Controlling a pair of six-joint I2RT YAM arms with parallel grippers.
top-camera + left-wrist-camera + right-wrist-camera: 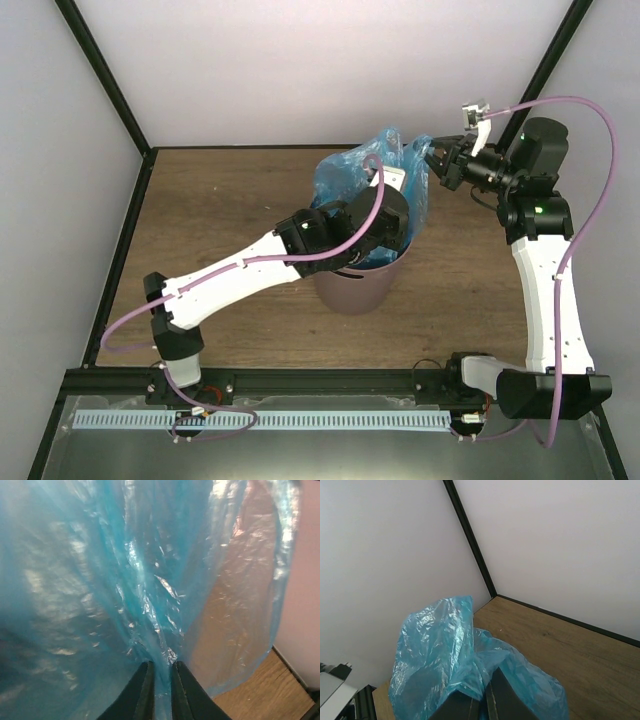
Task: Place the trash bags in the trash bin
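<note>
Top view: bag point(352, 172) bunched over bin point(358, 290) mouth, most of it above the rim | your left gripper point(160, 682) pinches a fold, right gripper point(481, 702) clamped shut on film | to do: stuff it down.

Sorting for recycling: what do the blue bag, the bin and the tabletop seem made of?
The trash bag looks like thin plastic film: translucent light blue, glossy, finely crinkled. The trash bin seems moulded plastic: smooth, matte mauve-brown. The table shows matte brown wood grain; solid wood or laminate, I cannot tell.
</note>
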